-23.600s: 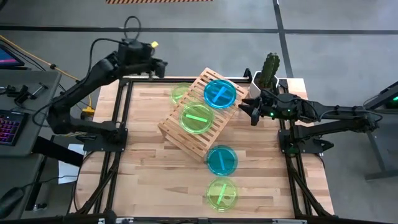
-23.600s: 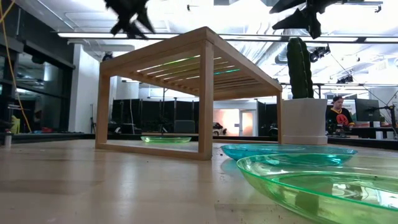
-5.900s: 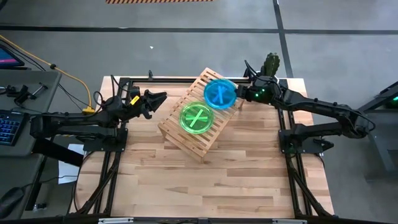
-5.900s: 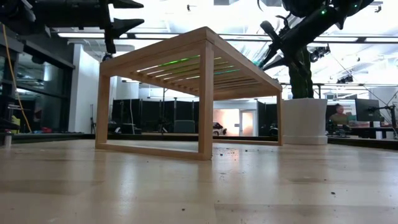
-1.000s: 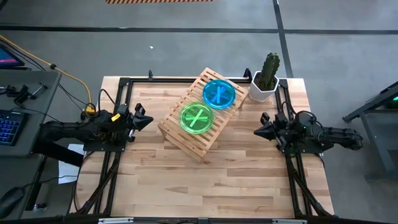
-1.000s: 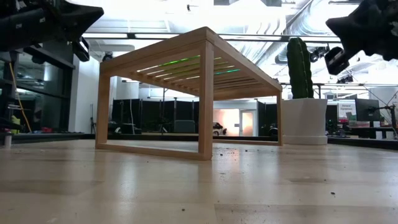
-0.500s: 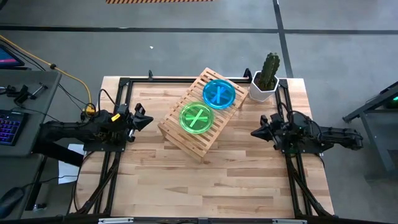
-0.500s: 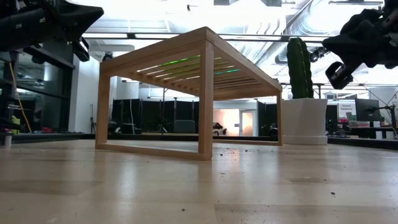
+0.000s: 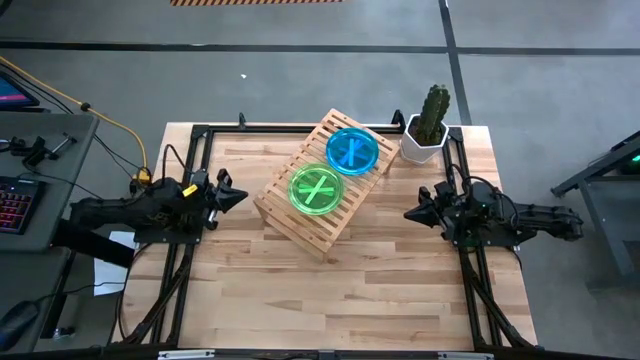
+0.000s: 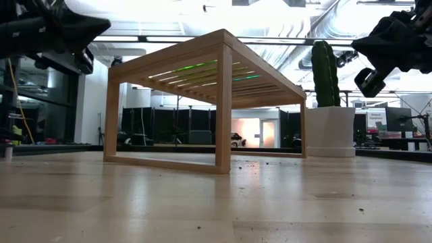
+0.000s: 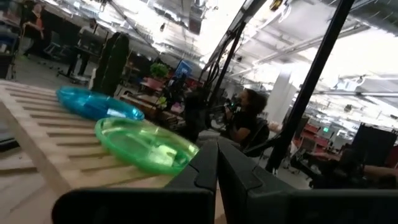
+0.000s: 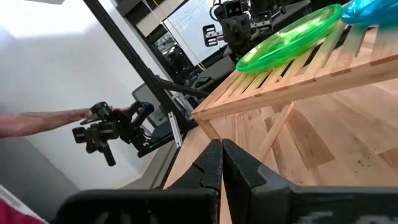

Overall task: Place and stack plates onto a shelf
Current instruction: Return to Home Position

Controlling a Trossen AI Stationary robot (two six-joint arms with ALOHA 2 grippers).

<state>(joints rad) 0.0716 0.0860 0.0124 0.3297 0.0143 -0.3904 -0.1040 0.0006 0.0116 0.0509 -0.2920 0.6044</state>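
Observation:
The slatted wooden shelf (image 9: pixel 318 183) stands askew on its legs at the middle far part of the table, also seen in the low view (image 10: pixel 202 64). On its top lie lime-green plates (image 9: pixel 316 189) and teal-blue plates (image 9: pixel 352 150), each pile showing a cross at its centre. Both piles appear in the left wrist view, green (image 11: pixel 146 144) and blue (image 11: pixel 96 104). My left gripper (image 9: pixel 241 196) hovers shut at the table's left edge and points at the shelf. My right gripper (image 9: pixel 408 213) hovers shut at the right edge and points at the shelf (image 12: pixel 298 74). Neither holds anything.
A cactus in a white pot (image 9: pixel 427 128) stands at the far right corner, close to the shelf. Black frame rails (image 9: pixel 197 160) run along the table's left and right sides. The near half of the tabletop (image 9: pixel 330 290) is bare wood. People (image 11: pixel 245 118) show in the room beyond.
My right gripper has shifted toward the table's near side and closed. The plates that lay on the table are now on the shelf, and the shelf has not moved.

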